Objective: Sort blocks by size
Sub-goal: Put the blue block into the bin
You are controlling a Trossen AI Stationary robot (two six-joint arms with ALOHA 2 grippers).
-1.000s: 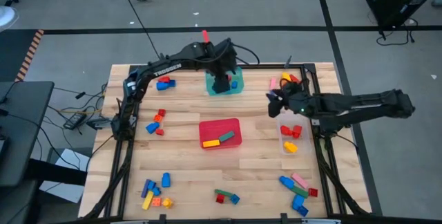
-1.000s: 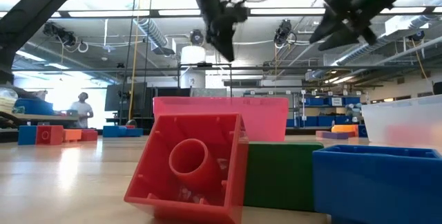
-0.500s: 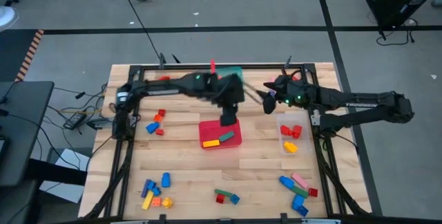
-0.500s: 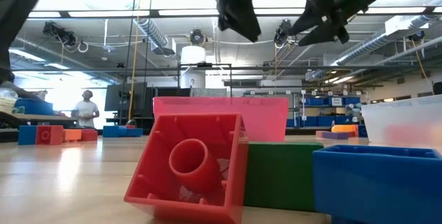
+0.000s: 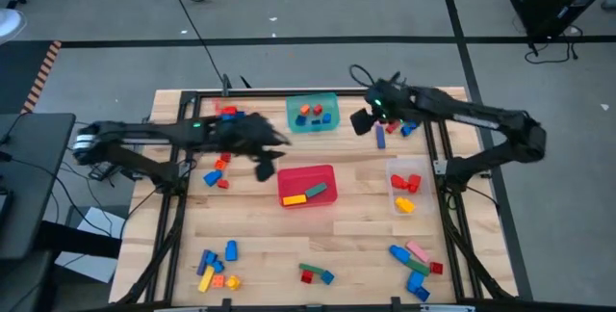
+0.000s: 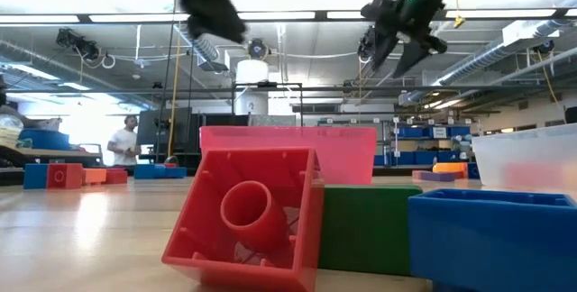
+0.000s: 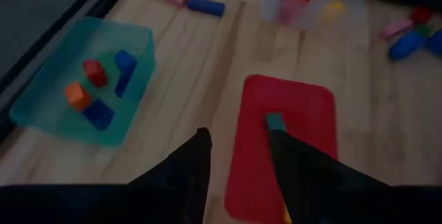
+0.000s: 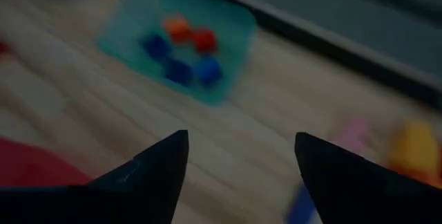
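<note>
While blocks [image 5: 217, 270] are left unsorted:
Left end effector [image 5: 267, 168]: swung off teal tub [image 5: 313, 115], narrowly parted, empty.
Right end effector [image 5: 364, 122]: widened, brought near pink block [image 5: 379, 117].

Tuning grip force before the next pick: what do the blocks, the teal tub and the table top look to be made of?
The blocks look like hard moulded plastic, glossy: the near red one shows a hollow underside with a round tube. The teal tub looks like thin translucent plastic, since the table shows faintly through its floor. The table top looks like light wooden planks, with visible grain and seams, matte.
</note>
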